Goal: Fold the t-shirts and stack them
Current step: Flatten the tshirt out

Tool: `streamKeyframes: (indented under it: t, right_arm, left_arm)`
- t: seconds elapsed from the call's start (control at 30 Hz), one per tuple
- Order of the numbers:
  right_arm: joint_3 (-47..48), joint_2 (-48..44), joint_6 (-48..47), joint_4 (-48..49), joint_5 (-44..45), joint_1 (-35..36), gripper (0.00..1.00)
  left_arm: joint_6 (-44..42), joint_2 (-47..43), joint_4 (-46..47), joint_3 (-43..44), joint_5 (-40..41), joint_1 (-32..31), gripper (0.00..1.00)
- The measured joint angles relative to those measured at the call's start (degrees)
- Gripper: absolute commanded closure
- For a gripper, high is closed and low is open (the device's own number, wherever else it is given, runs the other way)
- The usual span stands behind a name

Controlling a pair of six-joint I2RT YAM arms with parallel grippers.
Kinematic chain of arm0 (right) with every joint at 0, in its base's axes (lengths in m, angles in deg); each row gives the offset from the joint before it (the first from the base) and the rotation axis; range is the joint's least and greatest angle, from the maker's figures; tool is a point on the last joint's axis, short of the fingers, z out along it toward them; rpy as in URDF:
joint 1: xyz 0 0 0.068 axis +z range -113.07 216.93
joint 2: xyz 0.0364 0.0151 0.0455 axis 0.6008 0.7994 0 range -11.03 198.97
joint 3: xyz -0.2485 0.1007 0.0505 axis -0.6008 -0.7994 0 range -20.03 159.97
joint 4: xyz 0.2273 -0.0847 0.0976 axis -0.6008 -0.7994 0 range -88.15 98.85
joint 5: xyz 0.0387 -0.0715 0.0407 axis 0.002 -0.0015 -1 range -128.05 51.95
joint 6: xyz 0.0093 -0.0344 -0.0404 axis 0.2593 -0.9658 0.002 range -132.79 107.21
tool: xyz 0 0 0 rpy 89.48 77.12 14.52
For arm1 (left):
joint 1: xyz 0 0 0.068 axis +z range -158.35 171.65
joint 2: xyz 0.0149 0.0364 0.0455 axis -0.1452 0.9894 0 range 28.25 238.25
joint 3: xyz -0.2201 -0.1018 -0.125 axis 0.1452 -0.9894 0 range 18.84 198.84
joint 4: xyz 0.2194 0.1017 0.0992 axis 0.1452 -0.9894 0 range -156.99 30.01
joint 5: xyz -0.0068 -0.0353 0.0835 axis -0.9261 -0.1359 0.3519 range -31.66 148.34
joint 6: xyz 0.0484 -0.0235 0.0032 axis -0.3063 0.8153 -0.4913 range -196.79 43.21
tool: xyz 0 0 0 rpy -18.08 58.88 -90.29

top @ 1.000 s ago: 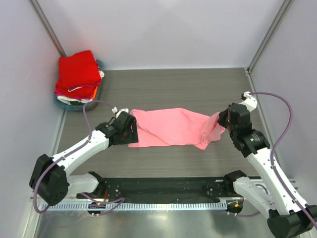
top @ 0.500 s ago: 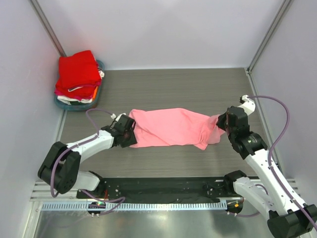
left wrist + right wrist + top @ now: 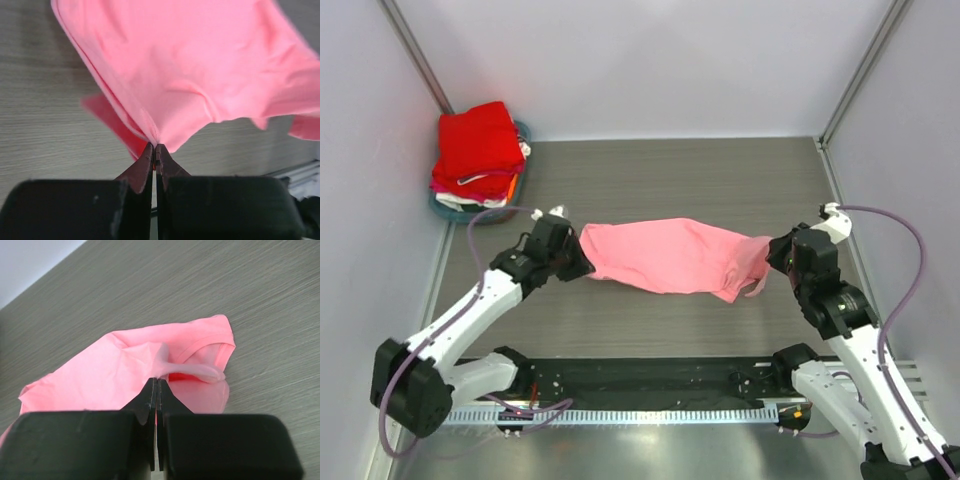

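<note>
The pink shirt is in the middle of the top picture, on the gray wood table. It is pulled out long, from left to right, between the two arms. It is wrinkled and not folded flat. I cannot tell if its middle touches the table or hangs just above it.

The left pincer is at the left end of the pink shirt. It is closed tight on the cloth. In the left wrist picture its two black fingers press together at the bottom middle, and a pinch of pink cloth sits between the tips. From there the shirt spreads up and to the right and fills most of the top of that picture. A small darker pink bit shows low on the left, but it is blurry.

The right pincer is at the right end of the pink shirt. It is closed tight on the cloth too. In the right wrist picture its fingers meet at the bottom middle and hold a small rolled bit of the shirt. A stitched edge of the shirt curves just to the right of the tips. The rest of the shirt lies to the left.

In the upper left of the top picture there is a pile of folded shirts. A red shirt is on top. The pile sits in a blue-green tray in the corner. The pile is well apart from the pink shirt.
</note>
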Motion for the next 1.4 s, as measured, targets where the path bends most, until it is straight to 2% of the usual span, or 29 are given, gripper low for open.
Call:
streamKeyframes:
  t: [0.17,0.33,0.4,0.5,0.67,0.7,0.73,0.77,0.8,0.9,0.97,1.07,1.1,1.2,1.3,1.4]
  right_arm:
    - [5.0,-3.8,0.0,-5.4,0.0,0.0,0.99]
    - [9.1,-2.4,0.0,-6.4,1.1,0.0,0.99]
    - [10.7,1.4,-0.3,-6.0,1.5,0.0,0.99]
    - [14.1,11.3,-1.1,-4.4,1.7,-0.1,0.99]
    - [20.3,29.4,-2.3,0.4,0.2,-3.3,0.99]
    - [21.4,32.9,-2.3,1.4,-1.4,-5.2,0.80]
    - [22.1,35.4,-2.1,2.5,-3.1,-7.0,0.63]
    - [22.8,38.0,-1.7,3.5,-5.2,-9.2,0.48]
    - [23.5,40.6,-1.4,4.3,-8.1,-11.8,0.28]
    - [24.3,45.3,-1.0,6.0,-15.7,-17.5,0.15]
    - [23.1,45.4,-1.0,6.4,-17.4,-19.5,0.16]
    - [19.0,42.1,-1.5,7.7,-18.1,-19.6,0.31]
    - [16.5,39.8,-1.6,8.0,-18.0,-19.5,0.39]
    - [9.8,33.8,-1.6,8.9,-17.9,-19.1,0.53]
    - [4.1,30.4,-1.4,9.9,-17.0,-19.3,0.54]
    - [0.7,31.1,-1.4,11.2,-15.8,-19.4,0.54]
  left_arm:
    - [-1.0,-9.4,-7.3,8.2,-4.3,4.3,1.00]
    - [-1.0,-10.0,-10.9,11.1,-10.1,11.6,1.00]
    - [-1.0,-7.1,-10.8,11.5,-13.5,17.2,0.99]
    - [0.2,-0.8,-8.6,11.8,-14.4,23.9,0.99]
    - [3.7,11.6,-3.8,13.8,-13.4,27.1,1.00]
    - [4.3,14.5,-2.7,14.9,-13.2,27.3,0.89]
    - [4.8,17.0,-1.7,16.0,-13.1,27.5,0.75]
    - [4.9,18.9,-1.1,17.0,-13.2,27.7,0.53]
    - [4.5,20.8,-0.2,18.1,-13.5,28.0,0.33]
    - [4.5,23.7,0.5,21.3,-14.6,28.3,0.20]
    - [3.5,22.5,0.8,21.7,-14.3,28.3,0.20]
    - [2.1,17.9,1.1,19.9,-13.4,28.3,0.22]
    - [1.7,15.9,1.4,18.8,-13.1,28.3,0.23]
    - [1.5,10.1,3.2,13.2,-13.1,28.3,0.24]
    - [2.2,7.0,5.2,6.4,-13.5,28.3,0.25]
    - [3.4,7.2,7.3,0.8,-13.9,28.3,0.26]
